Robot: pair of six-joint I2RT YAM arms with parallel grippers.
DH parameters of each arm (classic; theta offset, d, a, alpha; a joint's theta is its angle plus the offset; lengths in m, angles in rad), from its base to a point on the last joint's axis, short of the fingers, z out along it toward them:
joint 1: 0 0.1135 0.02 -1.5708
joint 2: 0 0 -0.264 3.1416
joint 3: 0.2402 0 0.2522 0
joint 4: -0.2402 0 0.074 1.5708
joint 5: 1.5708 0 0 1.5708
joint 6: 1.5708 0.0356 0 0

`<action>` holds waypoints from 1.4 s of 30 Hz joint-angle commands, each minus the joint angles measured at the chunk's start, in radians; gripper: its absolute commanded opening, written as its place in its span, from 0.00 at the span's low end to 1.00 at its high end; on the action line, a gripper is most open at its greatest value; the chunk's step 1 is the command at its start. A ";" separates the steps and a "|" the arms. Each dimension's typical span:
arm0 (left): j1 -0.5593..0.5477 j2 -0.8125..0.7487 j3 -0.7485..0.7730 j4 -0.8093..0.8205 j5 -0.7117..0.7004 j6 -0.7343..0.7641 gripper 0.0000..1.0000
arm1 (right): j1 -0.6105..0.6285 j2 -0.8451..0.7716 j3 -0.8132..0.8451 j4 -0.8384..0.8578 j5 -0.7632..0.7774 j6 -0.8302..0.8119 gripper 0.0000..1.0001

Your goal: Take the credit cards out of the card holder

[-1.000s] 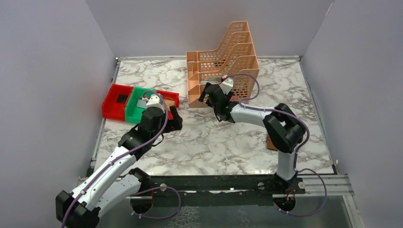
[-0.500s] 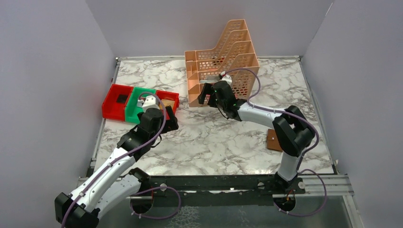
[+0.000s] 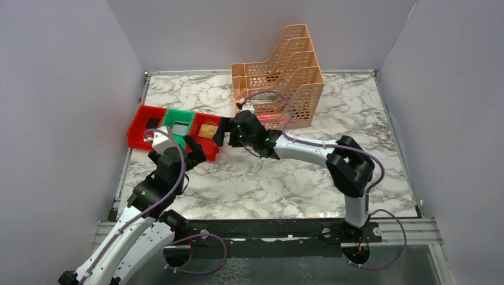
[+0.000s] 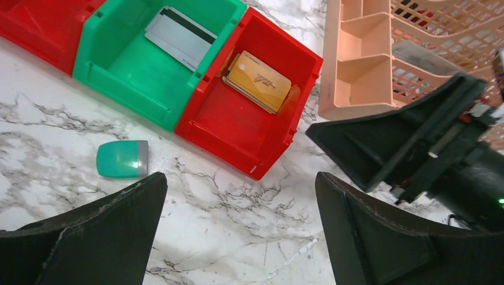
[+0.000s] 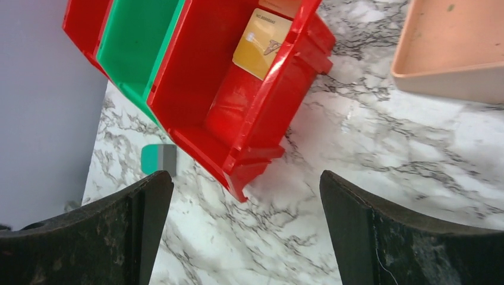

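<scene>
Two pincers are standing wide open, each gripping nothing. Just ahead of the left pincer (image 4: 241,184), a gold card (image 4: 257,81) is lying flat in the red bin (image 4: 232,127), while a silver-grey card (image 4: 178,37) is resting farther ahead and to its left, in the green bin (image 4: 128,71). A small teal piece (image 4: 122,158) is sitting on the marble near the tip of its left finger. The right pincer (image 5: 245,178) is hovering over that red bin's corner, with the gold card lying just ahead of it.
</scene>
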 commanded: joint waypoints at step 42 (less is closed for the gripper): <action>0.006 0.062 0.009 -0.016 0.075 0.046 0.99 | -0.049 -0.130 -0.244 -0.327 0.339 0.171 0.99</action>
